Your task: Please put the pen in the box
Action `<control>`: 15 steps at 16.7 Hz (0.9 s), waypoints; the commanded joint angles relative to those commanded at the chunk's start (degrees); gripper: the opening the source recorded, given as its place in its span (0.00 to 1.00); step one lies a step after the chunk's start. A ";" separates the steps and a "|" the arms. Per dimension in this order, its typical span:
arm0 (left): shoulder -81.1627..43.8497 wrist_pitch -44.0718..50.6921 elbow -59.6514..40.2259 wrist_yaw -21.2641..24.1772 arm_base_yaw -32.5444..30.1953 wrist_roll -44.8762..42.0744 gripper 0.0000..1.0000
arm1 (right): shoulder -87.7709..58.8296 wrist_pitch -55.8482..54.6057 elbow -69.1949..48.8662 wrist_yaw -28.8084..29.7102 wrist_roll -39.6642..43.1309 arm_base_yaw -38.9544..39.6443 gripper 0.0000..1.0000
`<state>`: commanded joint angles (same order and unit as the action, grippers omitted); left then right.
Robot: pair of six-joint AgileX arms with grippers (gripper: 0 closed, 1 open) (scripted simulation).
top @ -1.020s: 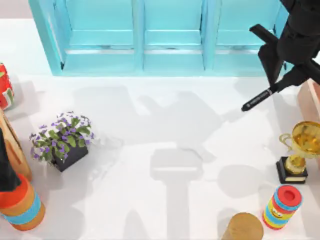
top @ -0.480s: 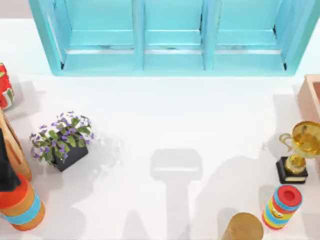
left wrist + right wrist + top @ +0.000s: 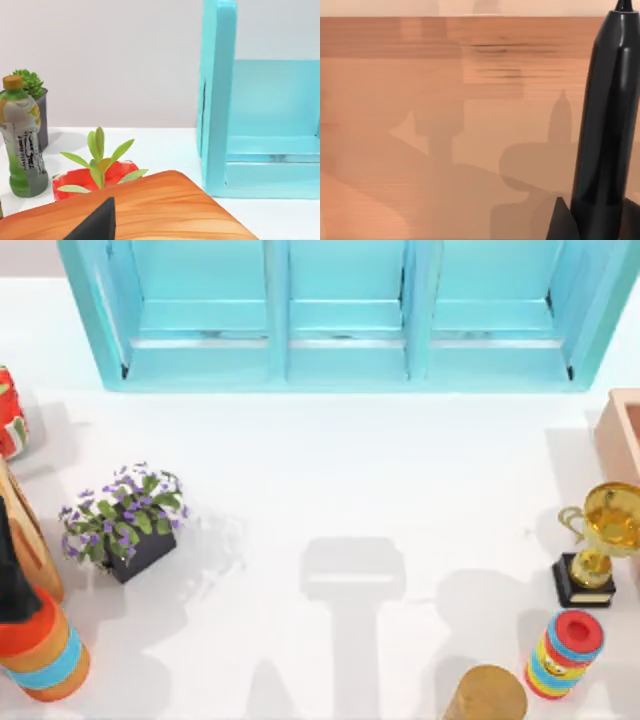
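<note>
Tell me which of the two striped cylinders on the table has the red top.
The smaller striped cylinder at the table's right, below the gold trophy. The bigger one at the left has an orange top.

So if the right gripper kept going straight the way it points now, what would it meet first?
Most likely the box: its pink inside surface spreads right ahead of the pen that the right gripper carries, tip forward. The pen would touch before the gripper, though the depth is hard to judge.
</note>
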<state>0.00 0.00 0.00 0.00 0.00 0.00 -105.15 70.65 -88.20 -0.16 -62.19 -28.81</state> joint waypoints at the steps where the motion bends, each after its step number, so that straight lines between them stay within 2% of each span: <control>1: 0.00 0.00 0.00 0.00 0.00 0.00 1.00 | 0.19 -0.35 0.24 0.04 -0.45 0.58 0.00; 8: 0.00 0.00 0.00 0.00 0.00 0.00 1.00 | 0.20 -6.96 6.89 1.21 -6.50 9.79 0.00; 15: 0.00 0.00 0.00 0.00 0.00 0.00 1.00 | 0.65 -13.01 13.60 0.23 -5.08 5.09 0.00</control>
<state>0.00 0.00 0.00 0.00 0.00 0.00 -104.50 57.64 -74.60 0.06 -67.28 -23.72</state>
